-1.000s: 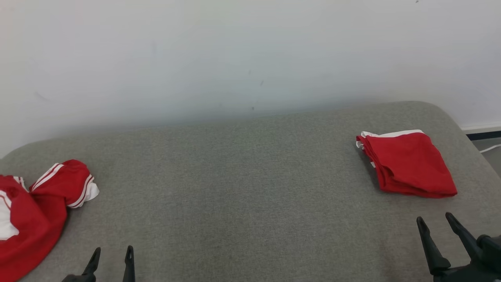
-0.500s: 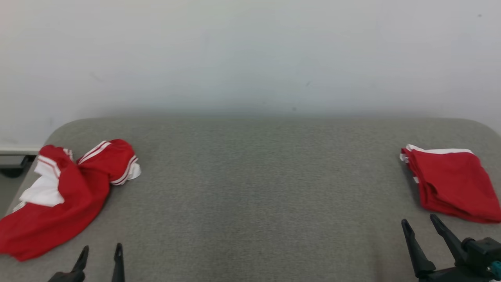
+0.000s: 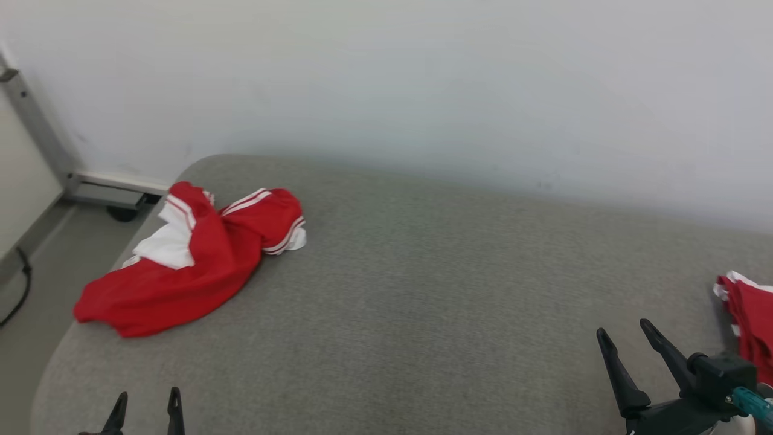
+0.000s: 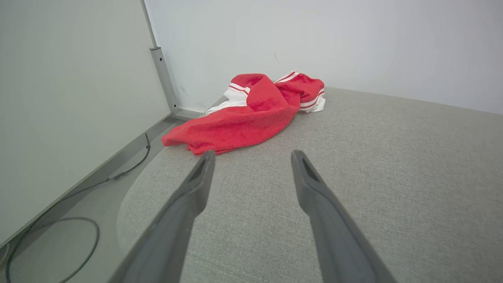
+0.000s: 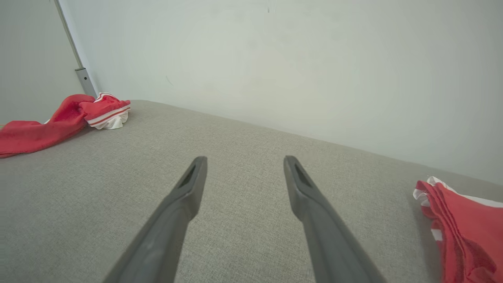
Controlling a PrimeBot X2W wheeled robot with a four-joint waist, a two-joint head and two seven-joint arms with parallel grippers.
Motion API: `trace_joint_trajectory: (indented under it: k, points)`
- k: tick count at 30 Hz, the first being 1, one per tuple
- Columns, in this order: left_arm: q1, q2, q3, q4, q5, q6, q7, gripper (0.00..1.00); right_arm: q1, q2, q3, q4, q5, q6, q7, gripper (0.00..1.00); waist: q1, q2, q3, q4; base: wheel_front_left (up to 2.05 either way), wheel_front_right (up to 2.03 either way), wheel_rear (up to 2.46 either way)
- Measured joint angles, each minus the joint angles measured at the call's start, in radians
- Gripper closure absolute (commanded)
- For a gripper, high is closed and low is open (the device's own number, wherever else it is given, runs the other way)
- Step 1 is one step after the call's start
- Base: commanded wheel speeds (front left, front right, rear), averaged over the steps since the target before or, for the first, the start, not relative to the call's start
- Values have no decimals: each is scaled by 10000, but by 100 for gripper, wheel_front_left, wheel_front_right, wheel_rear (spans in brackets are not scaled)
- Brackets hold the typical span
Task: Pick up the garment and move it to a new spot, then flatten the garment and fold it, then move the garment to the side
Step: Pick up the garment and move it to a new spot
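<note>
Dark two-fingered left gripper (image 3: 148, 394) and right gripper (image 3: 623, 327) are seen spread wide, empty. Crumpled red-and-white cloth garment (image 3: 181, 266) is laid far-left on grey fabric-covered surface (image 3: 423, 302). It is judged light and limp, best pinched at the raised striped bunch.

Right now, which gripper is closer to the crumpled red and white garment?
Left. The left gripper points at the crumpled red and white garment, not touching; the right gripper is across the grey cushion, beside a folded red garment.
</note>
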Motion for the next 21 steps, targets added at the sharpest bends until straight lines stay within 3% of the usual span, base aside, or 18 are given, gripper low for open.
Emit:
trace_joint_trajectory:
  k: [12, 21]
  points:
    - [-235, 19, -240, -75, 0, -13, 240, 0, 4, 104, 36, -75, 15, 2, 15, 0, 0, 0, 16, 1604, 0, 0, 0]
    - [-269, 23, -100, -56, -81, -19, 255, 0, -423, 198, 169, 186, -15, 92, 94, 0, 0, 2, 172, 2054, 0, 0, 0]
